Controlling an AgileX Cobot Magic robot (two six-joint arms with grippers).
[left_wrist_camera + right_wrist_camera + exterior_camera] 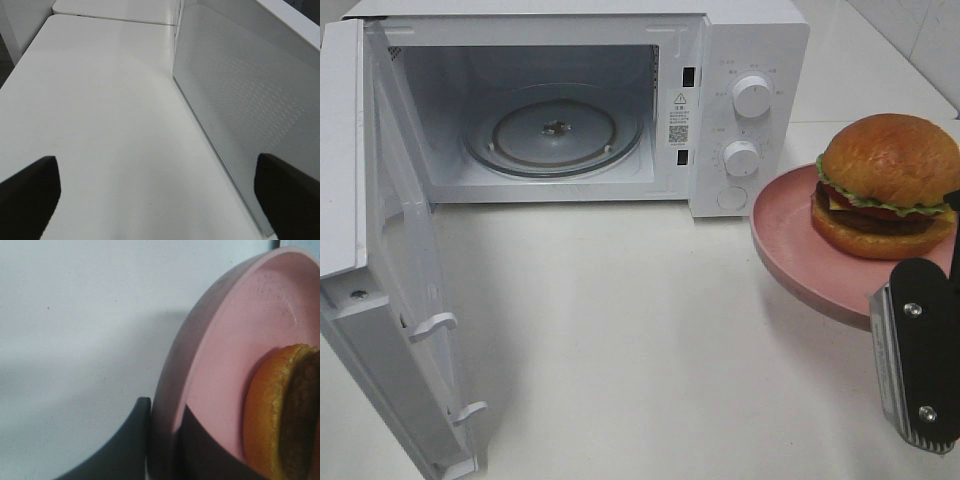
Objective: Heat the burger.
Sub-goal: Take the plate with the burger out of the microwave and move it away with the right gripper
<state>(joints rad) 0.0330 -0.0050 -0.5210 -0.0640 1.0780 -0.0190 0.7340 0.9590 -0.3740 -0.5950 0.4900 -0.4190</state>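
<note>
The burger (887, 185), with a golden bun, green lettuce, cheese and dark patty, sits on a round pink plate (790, 245) at the right, lifted above the table. My right gripper (920, 330) is shut on the plate's rim; in the right wrist view the fingers (125, 450) clamp the plate's edge (210, 340) with the burger (280, 410) beside them. The white microwave (740, 60) stands at the back with its door (390, 260) swung open and the glass turntable (555, 130) bare. My left gripper (155, 192) is open over the table next to the door (240, 110).
The microwave has two white knobs (751, 96) on its right panel. The open door juts toward the front left. The white tabletop (640, 340) spreads in front of the microwave.
</note>
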